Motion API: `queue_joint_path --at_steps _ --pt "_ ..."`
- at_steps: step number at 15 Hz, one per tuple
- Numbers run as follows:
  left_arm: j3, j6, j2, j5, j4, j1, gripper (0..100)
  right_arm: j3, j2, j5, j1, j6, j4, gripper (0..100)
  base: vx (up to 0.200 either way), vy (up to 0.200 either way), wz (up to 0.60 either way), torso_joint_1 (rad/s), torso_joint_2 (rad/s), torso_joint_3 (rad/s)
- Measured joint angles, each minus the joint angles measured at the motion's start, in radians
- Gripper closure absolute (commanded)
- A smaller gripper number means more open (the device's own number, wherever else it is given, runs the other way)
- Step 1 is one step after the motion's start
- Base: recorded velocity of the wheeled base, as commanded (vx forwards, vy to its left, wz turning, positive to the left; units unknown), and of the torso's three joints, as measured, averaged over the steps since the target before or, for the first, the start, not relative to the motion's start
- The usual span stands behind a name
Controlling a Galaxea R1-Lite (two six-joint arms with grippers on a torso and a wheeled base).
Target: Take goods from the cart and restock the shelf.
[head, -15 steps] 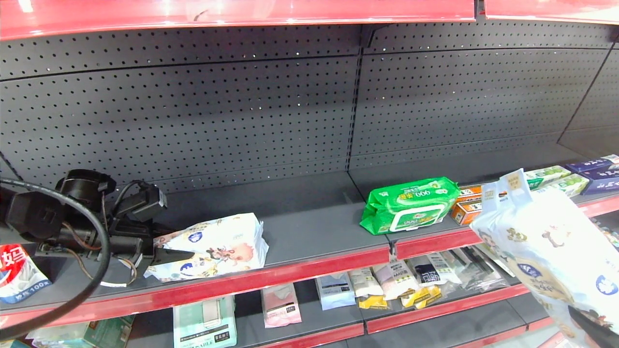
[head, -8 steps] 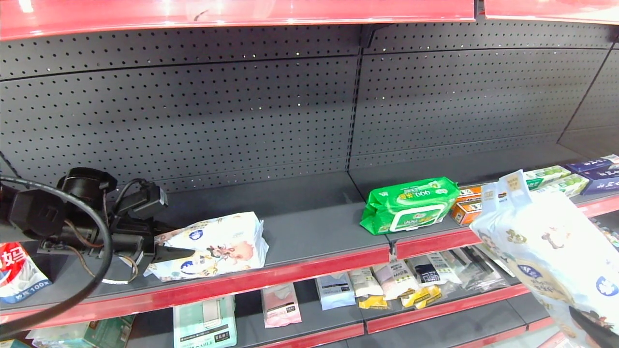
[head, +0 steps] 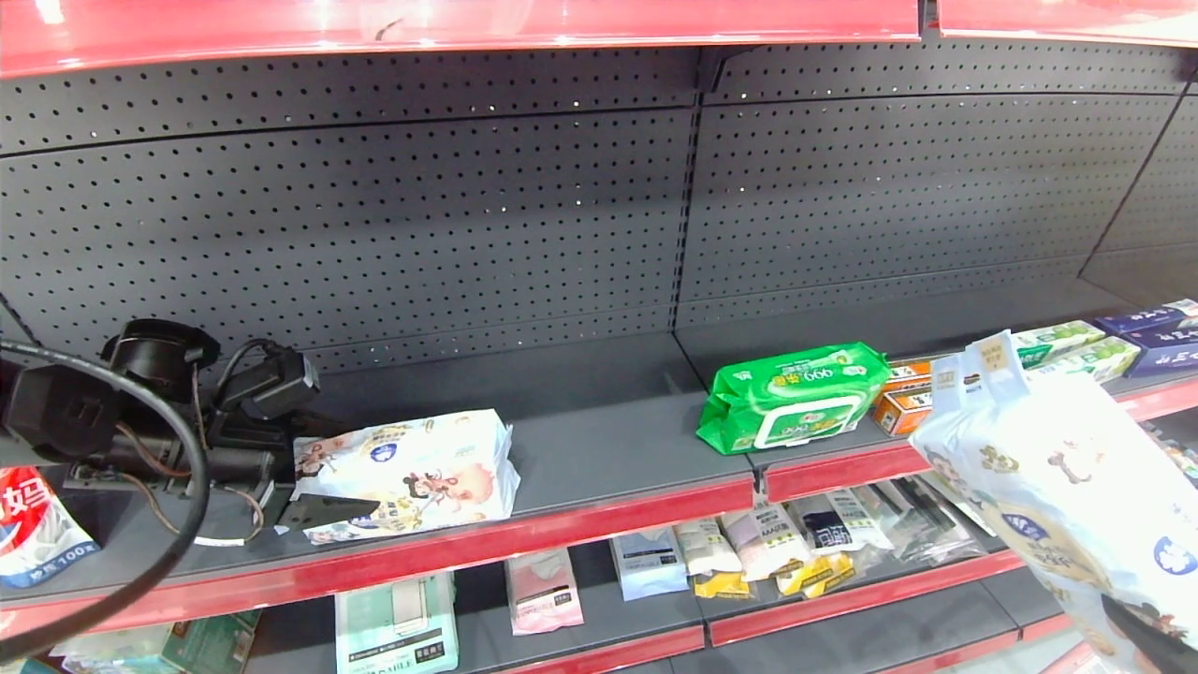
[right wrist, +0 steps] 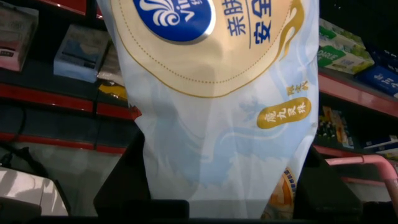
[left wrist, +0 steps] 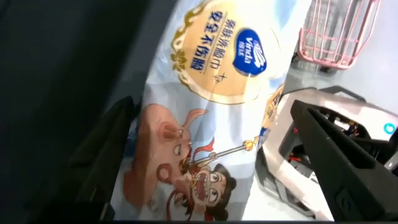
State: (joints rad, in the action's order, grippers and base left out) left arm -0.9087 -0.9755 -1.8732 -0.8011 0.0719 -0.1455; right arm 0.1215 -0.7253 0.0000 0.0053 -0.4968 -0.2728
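Observation:
A white tissue pack (head: 421, 473) with cartoon print lies on the grey shelf (head: 608, 440) at the left. My left gripper (head: 314, 477) is at that pack's left end, open, with one finger (head: 328, 510) along its front edge. In the left wrist view the same pack (left wrist: 211, 74) lies between the spread fingers of the left gripper (left wrist: 208, 130), with a gap on one side. A second white tissue pack (head: 1058, 487) hangs upright at the lower right, in front of the shelf edge, with my right gripper (head: 1146, 637) shut on its lower end. The right wrist view shows this pack (right wrist: 217, 93) clamped in the right gripper (right wrist: 227, 186).
A green wipes pack (head: 796, 393) lies mid-shelf, with orange boxes (head: 903, 398), green-white boxes (head: 1076, 342) and blue boxes (head: 1156, 332) to its right. A red-white bag (head: 37, 529) sits far left. Small packets fill the lower shelf (head: 749, 552). A pink cart (left wrist: 339, 31) stands behind.
My left gripper has drawn back slightly to the left and its finger has dropped to the shelf pack's front edge. The pack's left end shifted a little. The right arm is almost still.

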Motion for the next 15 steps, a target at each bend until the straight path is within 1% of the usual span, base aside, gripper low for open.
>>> queue_joint_path --at_steps 2,3,4,6,7,8,9,10,11,12,13,14,15 --pt "0.001 0.082 0.039 -0.003 0.000 0.004 0 -0.002 0.000 0.000 0.000 0.000 0.000 100 0.000 0.000 0.00 0.000 0.00 0.000" --pt "0.003 0.137 0.067 -0.003 0.000 0.008 0 -0.003 -0.001 0.000 0.000 0.000 0.000 100 0.000 0.000 0.00 0.000 0.00 0.000" --pt "0.005 0.198 0.102 -0.005 0.000 0.013 0 -0.004 -0.002 0.000 0.000 0.000 0.000 100 0.000 0.000 0.00 0.000 0.00 0.000" --pt "0.011 0.367 0.180 -0.006 -0.002 0.026 0 -0.007 -0.008 0.005 0.001 0.000 0.000 100 0.000 0.000 0.00 0.000 0.00 0.000" --pt "0.018 0.422 0.212 -0.002 -0.016 0.031 0 -0.009 -0.010 0.009 0.002 0.000 0.000 100 0.000 0.000 0.00 0.000 0.00 0.000" --pt "0.030 0.458 0.236 0.022 -0.070 0.033 0 -0.010 -0.013 0.009 0.002 0.000 0.000 100 0.000 0.000 0.00 0.000 0.00 0.000" --pt "0.047 0.482 0.251 0.076 -0.124 0.033 0 -0.010 -0.015 0.010 0.003 0.000 0.000 100 0.000 0.000 0.00 0.000 0.00 0.000" --pt "0.066 0.533 0.260 0.184 -0.226 0.033 0 -0.010 -0.019 0.012 0.003 0.000 0.000 100 0.000 0.000 0.00 0.000 0.00 0.000" --pt "0.095 0.622 0.265 0.317 -0.347 0.042 0 -0.009 -0.022 0.012 0.003 0.000 0.000 100 0.000 0.000 0.00 0.000 0.00 0.000" --pt "0.124 0.695 0.267 0.404 -0.420 0.060 0 -0.007 -0.024 0.012 0.004 0.001 0.001 100 0.000 0.000 0.00 0.000 0.00 0.000" --pt "0.143 0.774 0.267 0.543 -0.490 0.087 0 -0.001 -0.026 0.014 0.004 0.005 0.000 100 0.000 0.000 0.00 0.000 0.00 0.000" --pt "0.162 0.860 0.267 0.737 -0.565 0.123 0 0.003 -0.028 0.016 0.005 0.010 0.000 100 0.000 0.000 0.00 0.000 0.00 0.000" --pt "0.179 0.907 0.273 0.854 -0.608 0.153 0 0.007 -0.029 0.040 0.005 0.020 -0.002 100 0.000 0.000 0.00 0.000 0.00 0.000"
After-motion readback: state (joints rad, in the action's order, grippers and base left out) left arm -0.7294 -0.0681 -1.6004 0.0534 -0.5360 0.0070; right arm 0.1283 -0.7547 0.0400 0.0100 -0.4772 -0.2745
